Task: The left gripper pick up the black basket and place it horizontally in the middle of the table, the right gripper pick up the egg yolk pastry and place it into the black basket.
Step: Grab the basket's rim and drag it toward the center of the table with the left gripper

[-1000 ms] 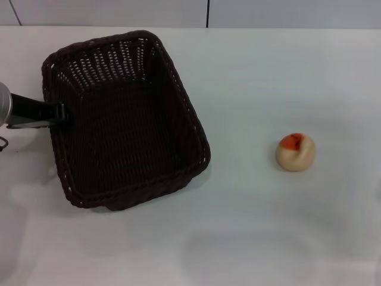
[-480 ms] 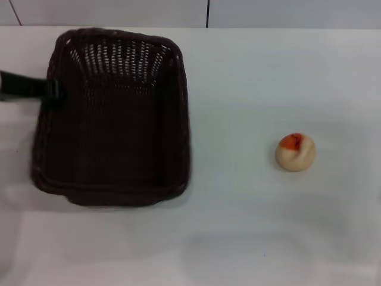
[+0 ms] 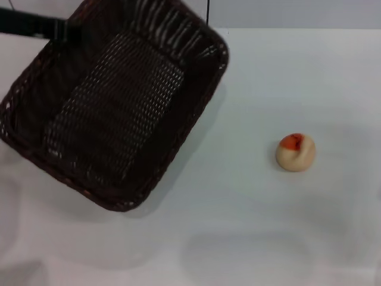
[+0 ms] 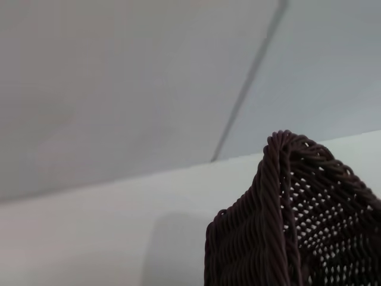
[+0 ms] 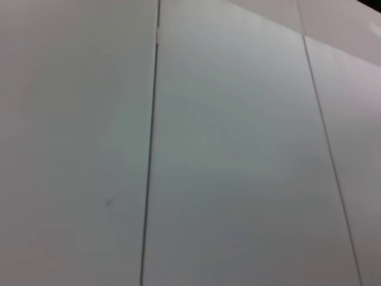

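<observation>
One left tool (image 3: 62, 28) clamps black basket (image 3: 113, 107) at rim, tilted off bench (image 3: 268, 226); we judge it light, stiff.

The table (image 3: 280, 77) is showing a plain white top. The pastry (image 3: 295, 152) is lying directly on it, with its orange-red patch facing up. The basket (image 3: 113, 107) is well apart from the pastry, on the pastry's left, and it is tilted; whether it is touching the table I cannot tell. Under the basket a soft shadow is falling on the white surface.
</observation>
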Available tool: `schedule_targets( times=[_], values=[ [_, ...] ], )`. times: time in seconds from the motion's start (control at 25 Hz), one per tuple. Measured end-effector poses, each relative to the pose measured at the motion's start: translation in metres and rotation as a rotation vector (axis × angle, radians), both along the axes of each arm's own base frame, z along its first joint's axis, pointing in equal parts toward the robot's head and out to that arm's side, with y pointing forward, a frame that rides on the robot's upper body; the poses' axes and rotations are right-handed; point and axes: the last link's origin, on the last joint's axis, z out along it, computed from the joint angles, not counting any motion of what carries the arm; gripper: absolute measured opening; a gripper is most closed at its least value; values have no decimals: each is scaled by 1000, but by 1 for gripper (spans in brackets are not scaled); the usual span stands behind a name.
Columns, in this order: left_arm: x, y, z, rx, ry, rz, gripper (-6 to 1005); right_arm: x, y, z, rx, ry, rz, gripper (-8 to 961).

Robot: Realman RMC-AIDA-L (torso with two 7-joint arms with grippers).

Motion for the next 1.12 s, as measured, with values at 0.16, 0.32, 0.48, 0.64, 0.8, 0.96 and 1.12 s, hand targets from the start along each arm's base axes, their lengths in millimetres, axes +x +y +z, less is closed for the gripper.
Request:
schedule_targets(
  times=[0.16, 0.32, 0.48, 0.64, 0.8, 0.96, 1.12],
  values=[
    [14, 8, 6, -24, -15, -116, 199, 5, -4, 0, 10, 26, -27, 520],
    [24, 15, 2, -92, -10, -228, 199, 10, -12, -1, 12, 51, -50, 520],
    [31, 23, -5, -159, 12, -331, 199, 15, -22, -2, 27, 82, -78, 520],
    [50, 24, -10, -221, 26, -479, 198, 23, -34, -4, 33, 103, -114, 520],
    [71, 23, -14, -270, 72, -627, 198, 30, -46, -5, 40, 127, -149, 520],
    [83, 23, -24, -317, 149, -738, 198, 33, -58, -8, 45, 144, -173, 520],
    [85, 21, -38, -368, 244, -824, 198, 31, -65, -11, 40, 126, -195, 520]
  ],
)
